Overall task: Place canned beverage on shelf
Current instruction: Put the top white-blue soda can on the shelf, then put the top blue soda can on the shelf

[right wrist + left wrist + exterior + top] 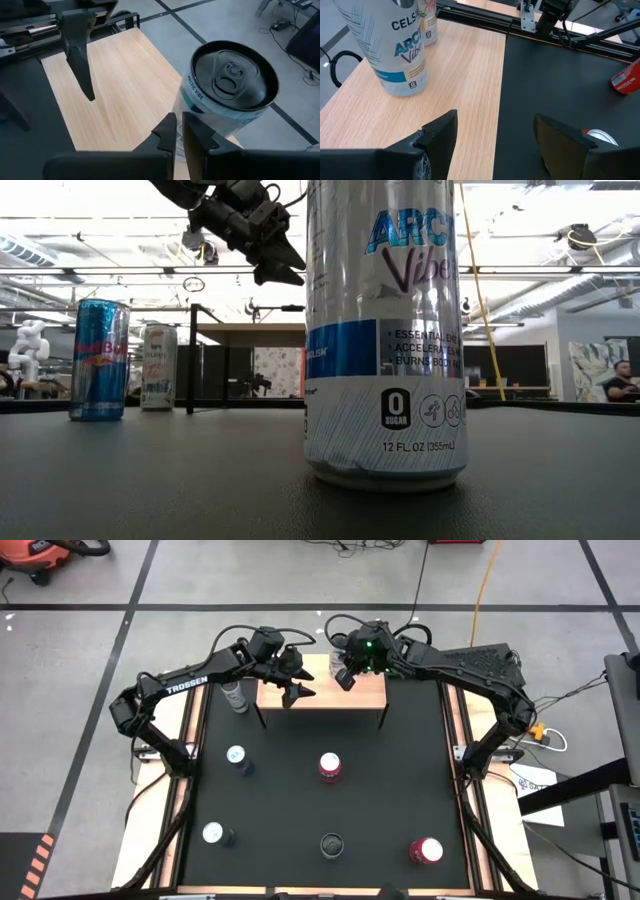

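The shelf (322, 692), a small light-wood board on thin black legs, stands at the far middle of the black surface (280, 790), and we see one Celsius Arctic Vibe can (337, 667) already upright on its far edge, right of centre. Starting at the left, a slim pale can (236, 695) stands on the surface just beside the shelf's left end, under the left arm. The left end effector (297, 690) hovers over the left part of the shelf with its fingers spread and nothing between them; in the left wrist view those fingers (440, 132) frame the bare wood, with the Celsius can (390, 45) and a second pale can (426, 22) beyond. To the right, the right end effector (345, 677) sits over the shelf just beside the Celsius can, its fingers (167, 132) pressed together and empty, the can's dark top (232, 75) right next to them in its wrist view. Nearer the front of the surface, going left to right, we count a white-topped can (213, 833), a blue Red Bull can (237, 757), a dark-topped can (331, 844), a crimson can (329, 765) and a red can (426, 851), all upright and well apart. In the low view another Arctic Vibe can (385, 330) fills the foreground, with the Red Bull can (99, 360) off to the left.
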Available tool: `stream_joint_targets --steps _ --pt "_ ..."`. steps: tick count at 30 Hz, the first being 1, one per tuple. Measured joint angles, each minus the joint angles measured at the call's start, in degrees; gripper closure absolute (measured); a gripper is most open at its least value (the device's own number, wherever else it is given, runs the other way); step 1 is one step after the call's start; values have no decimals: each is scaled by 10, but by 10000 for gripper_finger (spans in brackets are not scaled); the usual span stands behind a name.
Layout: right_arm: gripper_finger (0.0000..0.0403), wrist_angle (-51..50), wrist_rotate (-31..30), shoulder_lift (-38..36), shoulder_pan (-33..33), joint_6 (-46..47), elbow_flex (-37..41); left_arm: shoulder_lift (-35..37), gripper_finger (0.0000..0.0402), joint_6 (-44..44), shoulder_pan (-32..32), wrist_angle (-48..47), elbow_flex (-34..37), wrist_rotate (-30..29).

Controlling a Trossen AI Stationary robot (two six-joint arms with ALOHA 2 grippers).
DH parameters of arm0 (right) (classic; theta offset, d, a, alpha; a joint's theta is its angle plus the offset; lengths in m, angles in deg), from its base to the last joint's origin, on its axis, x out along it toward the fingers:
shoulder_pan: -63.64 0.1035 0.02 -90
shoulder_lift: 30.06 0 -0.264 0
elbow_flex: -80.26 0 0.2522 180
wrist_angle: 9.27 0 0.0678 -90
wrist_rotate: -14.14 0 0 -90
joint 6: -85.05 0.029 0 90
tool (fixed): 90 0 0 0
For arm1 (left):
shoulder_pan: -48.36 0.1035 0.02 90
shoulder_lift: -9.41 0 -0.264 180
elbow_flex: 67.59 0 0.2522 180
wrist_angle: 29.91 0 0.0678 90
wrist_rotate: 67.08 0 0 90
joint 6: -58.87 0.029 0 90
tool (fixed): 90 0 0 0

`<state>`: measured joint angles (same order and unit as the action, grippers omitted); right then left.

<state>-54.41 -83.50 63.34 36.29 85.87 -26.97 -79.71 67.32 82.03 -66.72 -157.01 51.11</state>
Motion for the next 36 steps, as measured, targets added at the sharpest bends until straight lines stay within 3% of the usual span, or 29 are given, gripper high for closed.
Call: stream_joint_targets --steps 8,15,27,36 --pt "390 -23 4 -32 10 -12 0 1 144 -3 -1 -25 0 -2" --pt "390 -94 4 -87 50 -12 0 38 144 -2 -4 -61 0 -71" --pt "390 -192 2 -131 103 15 0 99 142 -3 -5 -85 0 -75" --pt "390 -209 2 -149 105 24 0 107 109 25 -31 -126 0 -74"
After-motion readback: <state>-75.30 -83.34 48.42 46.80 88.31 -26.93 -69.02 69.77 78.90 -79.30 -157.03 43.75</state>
